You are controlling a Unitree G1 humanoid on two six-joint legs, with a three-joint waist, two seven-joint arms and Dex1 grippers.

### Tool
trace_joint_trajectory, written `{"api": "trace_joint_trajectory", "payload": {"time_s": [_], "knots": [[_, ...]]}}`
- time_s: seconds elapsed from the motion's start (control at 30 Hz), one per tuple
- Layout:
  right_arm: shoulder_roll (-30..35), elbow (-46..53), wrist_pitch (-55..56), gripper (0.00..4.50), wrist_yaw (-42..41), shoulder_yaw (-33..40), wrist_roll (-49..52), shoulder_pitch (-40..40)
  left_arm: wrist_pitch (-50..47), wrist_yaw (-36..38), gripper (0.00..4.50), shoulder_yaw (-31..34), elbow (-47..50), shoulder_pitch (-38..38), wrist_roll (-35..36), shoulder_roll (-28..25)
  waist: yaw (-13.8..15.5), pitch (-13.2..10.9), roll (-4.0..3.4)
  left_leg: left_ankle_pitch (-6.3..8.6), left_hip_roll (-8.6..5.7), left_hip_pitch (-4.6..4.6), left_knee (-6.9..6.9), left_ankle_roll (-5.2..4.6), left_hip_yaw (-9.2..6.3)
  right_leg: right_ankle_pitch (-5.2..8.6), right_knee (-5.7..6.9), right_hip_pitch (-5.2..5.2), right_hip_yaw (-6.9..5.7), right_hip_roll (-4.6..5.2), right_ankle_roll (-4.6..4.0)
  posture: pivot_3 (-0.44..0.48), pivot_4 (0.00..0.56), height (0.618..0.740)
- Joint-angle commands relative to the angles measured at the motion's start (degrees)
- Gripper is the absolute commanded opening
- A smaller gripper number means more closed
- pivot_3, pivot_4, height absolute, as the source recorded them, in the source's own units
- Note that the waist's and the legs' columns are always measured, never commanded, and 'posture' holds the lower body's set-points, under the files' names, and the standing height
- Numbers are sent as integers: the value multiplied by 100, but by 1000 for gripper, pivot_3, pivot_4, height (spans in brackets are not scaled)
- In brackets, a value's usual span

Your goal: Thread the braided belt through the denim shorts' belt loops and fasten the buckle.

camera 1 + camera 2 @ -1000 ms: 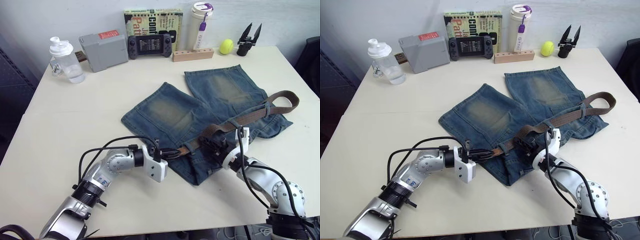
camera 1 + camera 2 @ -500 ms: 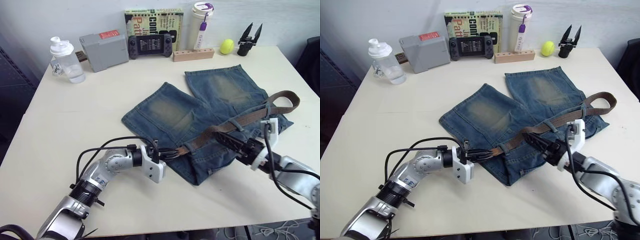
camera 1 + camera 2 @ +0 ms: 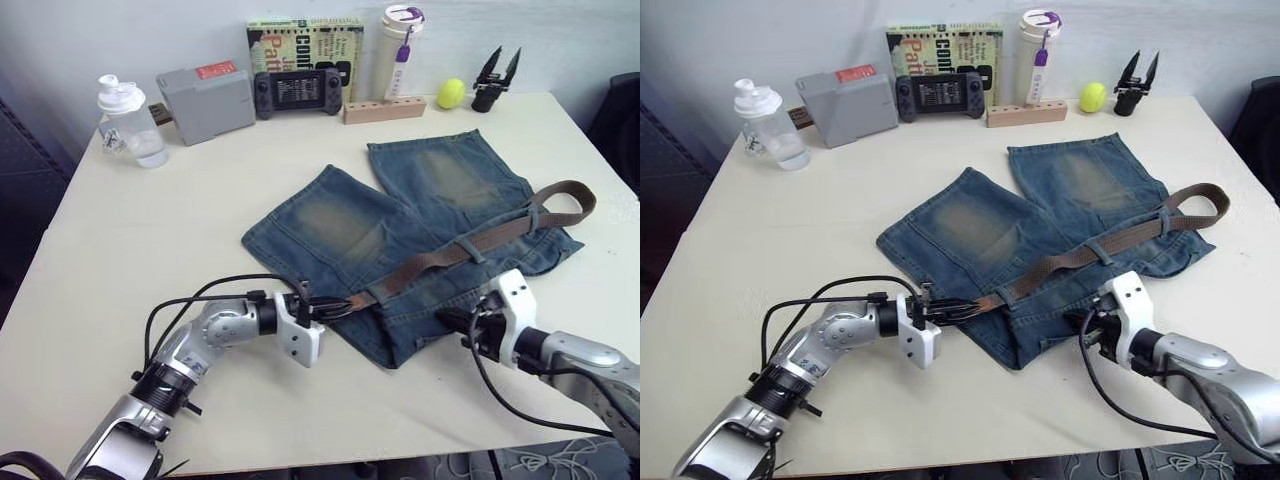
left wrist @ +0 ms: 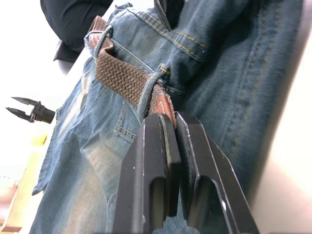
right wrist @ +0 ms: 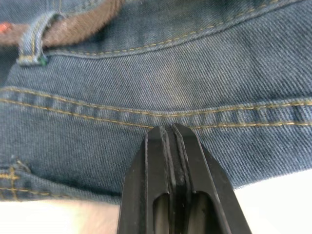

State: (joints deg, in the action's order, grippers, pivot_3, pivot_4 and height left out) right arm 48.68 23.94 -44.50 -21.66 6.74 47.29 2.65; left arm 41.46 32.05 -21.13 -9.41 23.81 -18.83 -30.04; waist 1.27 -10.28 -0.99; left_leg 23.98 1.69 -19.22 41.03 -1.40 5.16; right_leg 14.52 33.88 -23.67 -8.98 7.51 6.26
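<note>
**Both arms low and reaching inward**

My left arm stretches forward from the lower left, elbow bent, wrist turned toward my right. My left end effector (image 3: 338,306) has its two black fingers (image 4: 165,146) pressed together, pinching something thin and brown at their tips. My right arm comes in from the lower right, forearm nearly level. My right end effector (image 3: 1080,325) points toward my left, its fingers (image 5: 168,146) closed flat against each other.

Faded blue denim shorts (image 3: 400,235), coarse twill with tan stitching. Brown woven braided belt (image 3: 470,245), rough, with smooth leather tip. Matt cream table (image 3: 150,260). Clear plastic bottle (image 3: 128,122). Pale wooden block (image 3: 385,108). Fuzzy yellow ball (image 3: 450,93).
</note>
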Motion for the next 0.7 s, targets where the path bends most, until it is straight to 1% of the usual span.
{"api": "trace_joint_trajectory", "payload": {"time_s": [0.03, 0.1, 0.27, 0.4, 0.47, 0.57, 0.6, 0.67, 0.7], "knots": [[-298, -377, -506, 44, 297, 20, -100, -110, 212, -84, 0, 406, 299, -358, 198, -397, -16, 16, 27, 0, 4, 4, 0, 1, 0, 0, 0, 3, 0, -1, 0, 0, 150, 726], [-396, -347, -667, 44, 284, 27, -113, -147, 299, -84, 0, 575, 368, -560, 305, -627, -43, 26, 44, 0, 19, 7, 0, 1, -8, 1, 1, 3, 2, 1, -1, 0, 150, 726], [-688, -255, -989, 44, 354, -53, -167, -269, 970, 1, 0, 1311, 58, -1486, 738, -1816, -149, 41, 67, 4, 22, 9, -2, 7, -54, 4, 3, 4, -2, 11, -8, 0, 150, 726], [-871, -208, -1136, 44, 354, -56, -177, -391, 2136, 23, 0, 1783, -843, -2338, 920, -2910, -256, 41, 65, 11, 38, 14, -8, 18, -55, 13, 7, 1, -10, 6, -24, 0, 150, 726], [-957, -210, -1187, 44, 350, -49, -175, -449, 2780, -154, 0, 1977, -1653, -2633, 650, -3283, -274, 50, 51, 13, 41, 15, -11, 20, -56, 17, 8, 0, -16, 7, -31, 0, 150, 726], [-1007, -204, -1241, 44, 306, -80, -222, -498, 3544, -562, 0, 2188, -2942, -2875, -161, -3731, -306, 57, 47, 16, 43, 17, -18, 20, -54, 19, 8, -3, -20, 3, -34, 0, 150, 726], [-1027, -201, -1257, 44, 296, -90, -231, -518, 3587, -858, 0, 2215, -3415, -2867, -525, -3901, -306, 63, 47, 16, 42, 21, -25, 19, -48, 20, 8, -3, -21, 2, -35, 0, 150, 726], [-1059, -195, -1293, 0, 272, -116, -261, -556, 3498, -1515, 828, 2154, -4130, -2708, -1169, -4185, -295, 84, 54, 17, 42, 47, -50, 18, -24, 20, 10, -1, -21, 4, -37, 0, 150, 726], [-1081, -203, -1305, 0, 262, -132, -285, -578, 3413, -1856, 1111, 2072, -4340, -2592, -1443, -4287, -292, 100, 45, 16, 40, 82, -85, 17, 0, 21, 8, 12, -20, 9, -38, 0, 150, 726]]}}
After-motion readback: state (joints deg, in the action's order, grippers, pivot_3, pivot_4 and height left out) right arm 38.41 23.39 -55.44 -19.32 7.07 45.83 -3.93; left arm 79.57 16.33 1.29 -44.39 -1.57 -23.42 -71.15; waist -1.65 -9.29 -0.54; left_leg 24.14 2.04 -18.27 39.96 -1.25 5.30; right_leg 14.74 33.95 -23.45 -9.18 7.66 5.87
